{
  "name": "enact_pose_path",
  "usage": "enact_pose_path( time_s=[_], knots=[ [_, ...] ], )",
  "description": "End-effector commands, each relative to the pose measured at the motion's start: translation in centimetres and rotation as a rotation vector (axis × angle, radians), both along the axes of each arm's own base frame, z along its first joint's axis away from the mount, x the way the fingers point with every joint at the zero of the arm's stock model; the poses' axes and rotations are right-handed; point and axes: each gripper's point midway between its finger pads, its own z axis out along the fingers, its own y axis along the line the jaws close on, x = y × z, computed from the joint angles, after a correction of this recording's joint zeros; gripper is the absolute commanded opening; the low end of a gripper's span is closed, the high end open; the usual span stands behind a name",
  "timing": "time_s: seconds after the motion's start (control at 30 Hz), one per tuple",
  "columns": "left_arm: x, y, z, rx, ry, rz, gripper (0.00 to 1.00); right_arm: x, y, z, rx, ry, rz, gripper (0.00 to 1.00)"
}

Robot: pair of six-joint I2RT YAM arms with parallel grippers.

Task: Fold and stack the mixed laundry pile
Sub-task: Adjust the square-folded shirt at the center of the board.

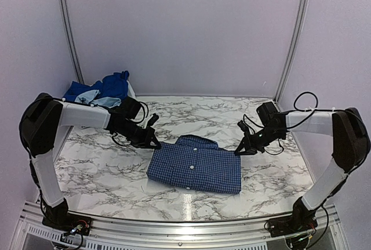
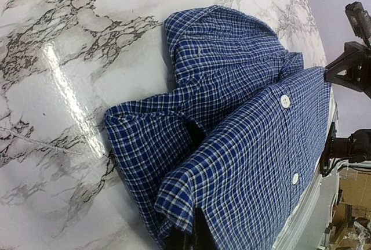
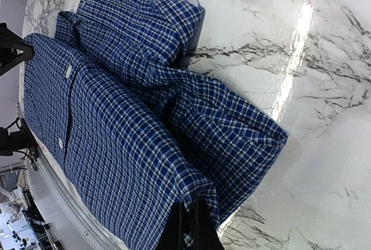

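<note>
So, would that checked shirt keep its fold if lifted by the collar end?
Probably not: the checked shirt is soft cloth with loosely tucked sleeves, so it should droop open. Pushed, it may slide on the glossy marble table.

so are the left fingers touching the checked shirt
Touching. The left wrist view shows the left fingers closed on the edge of the checked shirt, with fabric pinched between them.

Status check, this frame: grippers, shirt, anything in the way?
Left gripper shut on shirt, far-left corner. Right gripper shut on far-right corner. Other clothes heaped back left. Nothing in the way.
</note>
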Motion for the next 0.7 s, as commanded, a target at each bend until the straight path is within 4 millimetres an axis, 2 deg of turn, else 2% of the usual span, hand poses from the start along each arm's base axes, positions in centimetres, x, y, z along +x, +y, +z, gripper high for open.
enact_pose_path(
  time_s=[0.0,0.2,0.27,0.33,0.47,0.67],
  knots=[
    [0.1,0.2,2.4,-0.045,-0.049,-0.007,0.00,0.5,-0.3,2.6,0.000,-0.074,0.004,0.00],
    [0.4,-0.1,6.3,-0.107,-0.120,-0.019,0.00,0.9,-0.2,5.6,0.017,-0.139,0.010,0.00],
    [1.3,-0.3,7.7,-0.129,-0.145,-0.005,0.00,1.5,-0.2,6.4,0.015,-0.169,0.011,0.00],
    [2.5,-0.3,8.1,-0.143,-0.154,0.013,0.00,2.5,-0.4,6.5,0.007,-0.185,0.005,0.00],
    [4.8,-0.9,7.0,-0.135,-0.152,0.026,0.00,5.1,-1.3,4.9,0.009,-0.176,-0.030,0.00],
    [8.5,-2.0,2.6,-0.104,-0.109,0.070,0.00,8.5,-2.3,0.3,-0.024,-0.145,-0.069,0.00]
  ],
)
